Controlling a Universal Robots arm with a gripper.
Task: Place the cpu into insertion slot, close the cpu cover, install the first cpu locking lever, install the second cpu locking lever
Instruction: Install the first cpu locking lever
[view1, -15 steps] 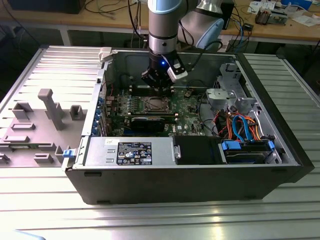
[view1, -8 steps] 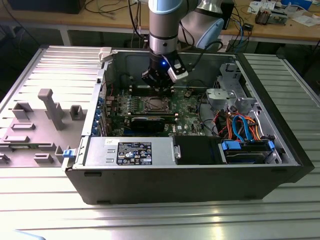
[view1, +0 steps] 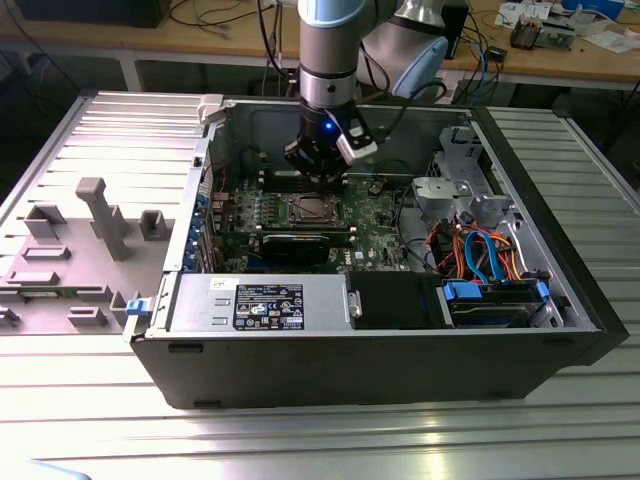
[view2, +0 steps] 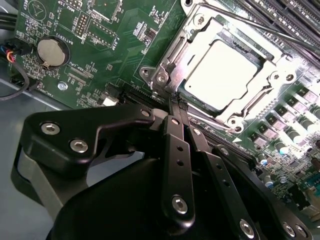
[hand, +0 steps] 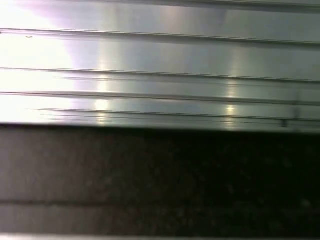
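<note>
One open computer case (view1: 370, 350) lies on a ribbed metal table (view1: 300, 440). Starting at the exterior view's left, a grey plastic fixture tray (view1: 70, 260) sits beside the case; inside the case is one green motherboard (view1: 300, 215), and at the right are a bundle of orange and blue cables (view1: 480, 250) and a silver drive cage (view1: 460, 195). One arm reaches down into the case, its gripper (view1: 318, 170) hanging just above and behind the insertion slot (view1: 311, 208). In the second wrist view, one coin battery (view2: 52, 52) sits at the left of the board, and the gripper (view2: 177, 107) has its black fingers (view2: 175, 145) pressed together with no gap between them, their tips at the socket's near corner. The cpu (view2: 225, 67) lies seated in the insertion slot (view2: 165, 75), one chip with a bright metal top, and the cpu cover (view2: 280, 67) lies down flat around it, so the chip shows through its window. Placement and cover closing therefore appear done. I judge the lever work to be in hand: one thin locking lever (view2: 227, 20) runs along the far side of the socket, and whether it is latched cannot be told. A second lever cannot be made out with certainty near the fingertips. The next move calls for a narrow, controlled push on a thin wire, with little margin beside the socket frame.
</note>
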